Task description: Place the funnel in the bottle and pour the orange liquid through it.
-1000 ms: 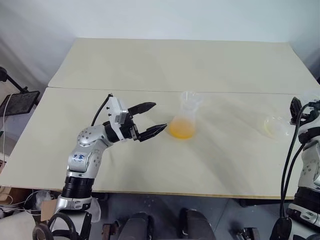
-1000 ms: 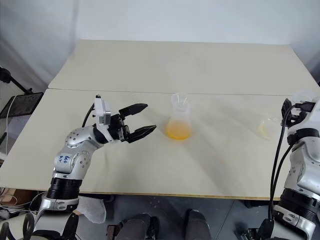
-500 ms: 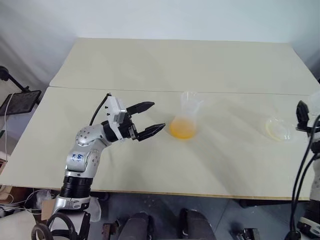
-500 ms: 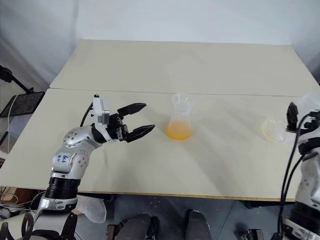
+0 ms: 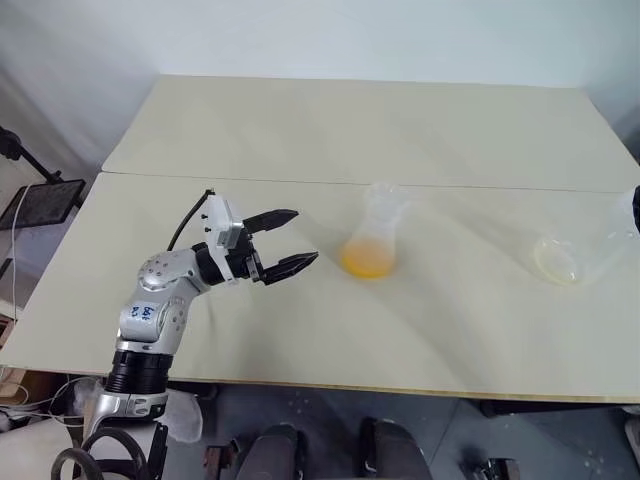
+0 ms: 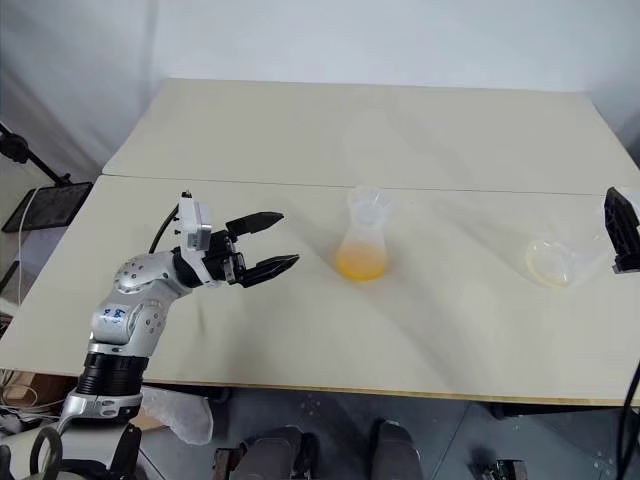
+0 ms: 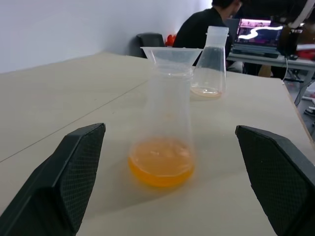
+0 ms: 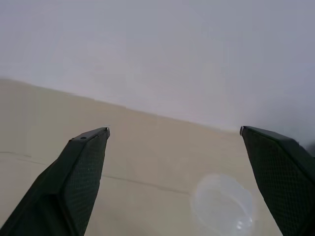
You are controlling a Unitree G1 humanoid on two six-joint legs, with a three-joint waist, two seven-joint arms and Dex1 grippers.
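Note:
The clear bottle [image 5: 371, 235] stands mid-table with the orange liquid [image 5: 365, 260] pooled in its base. The whitish funnel [image 7: 171, 53] sits in its neck. My left gripper [image 5: 306, 236] hovers just left of the bottle, open, jaws facing it, and apart from it. My right gripper [image 8: 174, 130] is open and empty at the table's right end, raised and pointing over a clear flask [image 5: 560, 260]. One of its fingers [image 6: 620, 232] shows at the right edge of the right eye view.
The flask holds a faint yellowish trace and stands near the right end. Two beige table tops [image 5: 330, 130] meet at a seam [image 5: 300, 180]. A black stand [image 5: 40, 200] is off the left side. A person [image 7: 189, 29] sits at a desk beyond.
My right gripper has drawn back and up from the flask towards the right edge, its arm leaving the head views. The left gripper has stayed by the bottle.

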